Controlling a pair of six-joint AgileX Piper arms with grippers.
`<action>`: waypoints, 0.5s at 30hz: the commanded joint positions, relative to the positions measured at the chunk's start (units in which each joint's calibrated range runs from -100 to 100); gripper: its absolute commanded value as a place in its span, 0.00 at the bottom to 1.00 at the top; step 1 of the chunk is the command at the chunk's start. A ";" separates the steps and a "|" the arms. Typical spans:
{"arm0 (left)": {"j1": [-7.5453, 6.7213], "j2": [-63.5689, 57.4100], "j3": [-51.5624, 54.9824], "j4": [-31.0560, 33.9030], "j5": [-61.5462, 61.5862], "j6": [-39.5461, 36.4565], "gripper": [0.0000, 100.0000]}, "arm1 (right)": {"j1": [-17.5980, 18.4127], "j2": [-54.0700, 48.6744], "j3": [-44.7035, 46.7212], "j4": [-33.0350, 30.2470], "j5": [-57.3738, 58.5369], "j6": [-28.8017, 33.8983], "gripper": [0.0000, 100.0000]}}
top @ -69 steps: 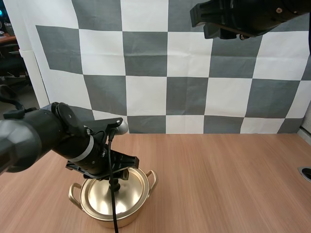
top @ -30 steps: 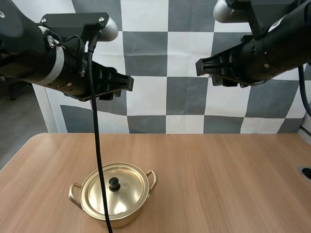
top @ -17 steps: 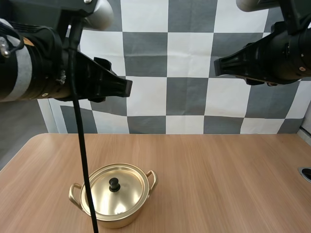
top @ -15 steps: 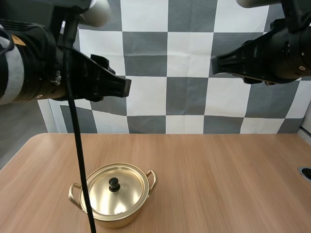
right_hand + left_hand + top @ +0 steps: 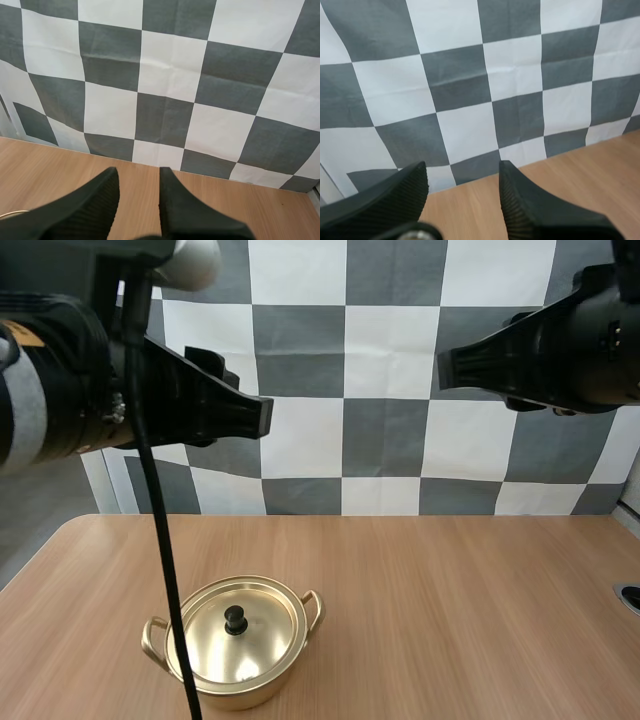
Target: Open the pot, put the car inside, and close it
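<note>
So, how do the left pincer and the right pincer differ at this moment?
The left pincer holds its fingers wider apart than the right pincer does. The left pincer hangs on the pot's side of the table, the right pincer on the other side. Both are open, empty and high above the table.

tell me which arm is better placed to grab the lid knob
Left, probably: the pot stands nearly under the left gripper, while the right gripper hangs high off to the right. Both have open fingers.
</note>
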 commanded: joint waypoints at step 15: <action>-0.01 -16.24 32.99 1.74 -76.88 0.15 0.73 | -0.06 -9.26 31.18 0.40 -0.12 -0.03 0.46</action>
